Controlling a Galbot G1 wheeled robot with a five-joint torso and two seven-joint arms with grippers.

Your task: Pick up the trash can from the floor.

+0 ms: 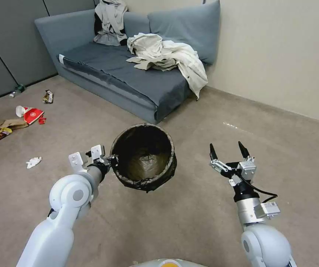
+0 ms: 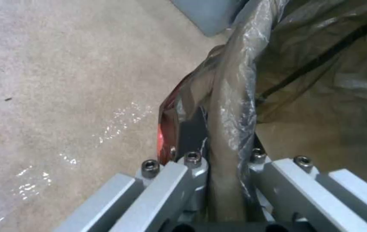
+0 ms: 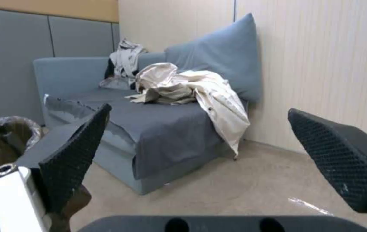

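Observation:
The trash can (image 1: 143, 157), lined with a crinkled dark bag folded over its rim, hangs tilted in front of me and looks raised off the floor (image 1: 189, 222). My left gripper (image 1: 111, 161) is shut on the can's near-left rim. In the left wrist view the bag-covered rim (image 2: 230, 106) runs between the closed fingers (image 2: 192, 174), with carpet far below. My right gripper (image 1: 228, 150) stands open to the right of the can, apart from it and holding nothing. The right wrist view shows its black pads (image 3: 76, 151) spread wide, with the trash can (image 3: 3, 138) at the edge.
A grey-blue sofa (image 1: 129, 74) with beige clothes (image 1: 166, 55) stands ahead against the wall. Litter lies on the carpet at the left: a red paper cup (image 1: 29, 113), wrappers (image 1: 0, 133), a crumpled tissue (image 1: 33, 162).

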